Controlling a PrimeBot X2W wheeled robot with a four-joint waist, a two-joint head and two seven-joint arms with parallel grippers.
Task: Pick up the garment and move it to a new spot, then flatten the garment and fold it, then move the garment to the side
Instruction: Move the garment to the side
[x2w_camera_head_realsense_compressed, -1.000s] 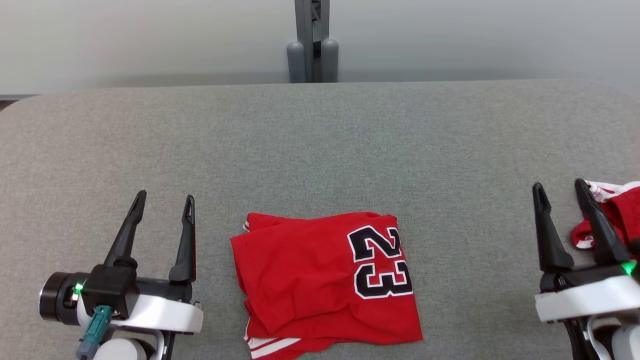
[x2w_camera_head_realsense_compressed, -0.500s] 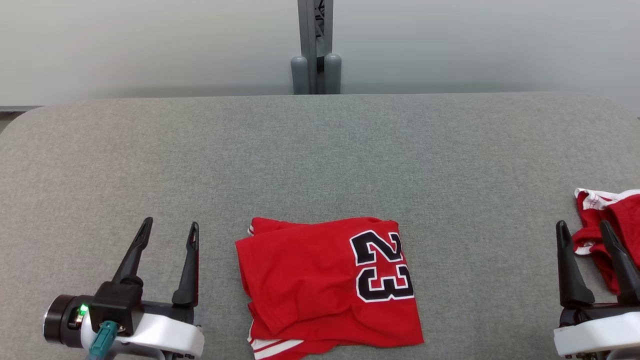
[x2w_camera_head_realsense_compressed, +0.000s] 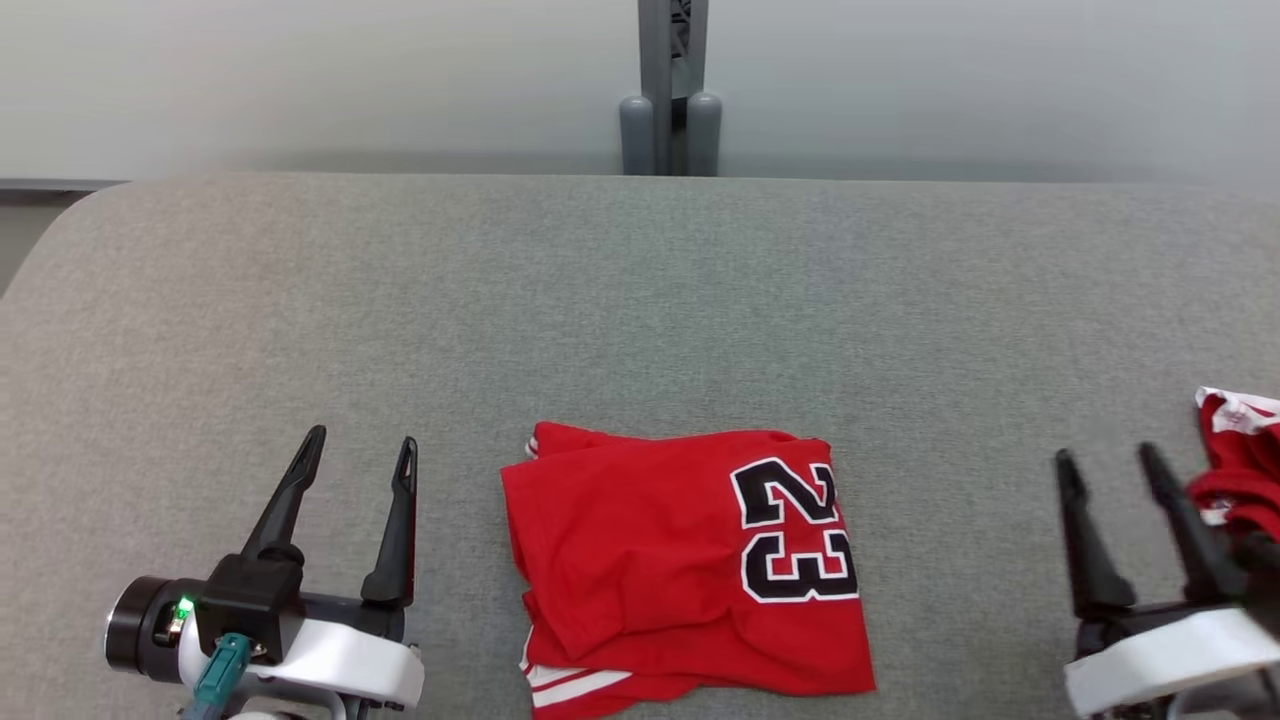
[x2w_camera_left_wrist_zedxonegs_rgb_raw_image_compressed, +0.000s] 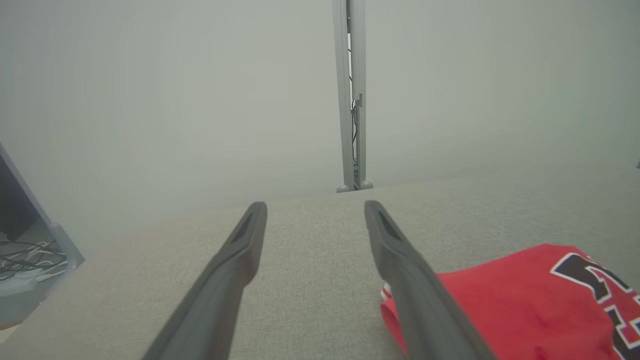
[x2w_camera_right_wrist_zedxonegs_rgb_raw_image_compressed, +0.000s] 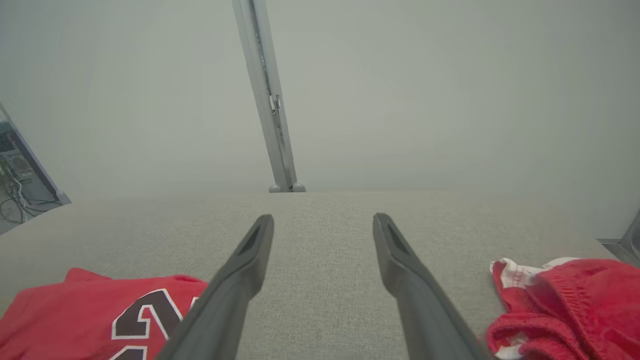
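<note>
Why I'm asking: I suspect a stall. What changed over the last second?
The head camera swung, shifting the whole view. The left end effector and right end effector both drew back toward the robot, the right one alongside the crumpled red garment. Nothing grasped or released; both stay open. The folded jersey lay still.

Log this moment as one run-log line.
left gripper: open, empty | right gripper: open, empty | folded jersey: between grippers, untouched | crumpled red garment: beside right gripper

We see bright, diffuse light with faint shadows; the right gripper (x2w_camera_head_realsense_compressed: 1106, 455) looks blurred in the head view, the wall (x2w_camera_left_wrist_zedxonegs_rgb_raw_image_compressed: 150, 100) hazy in wrist views.
</note>
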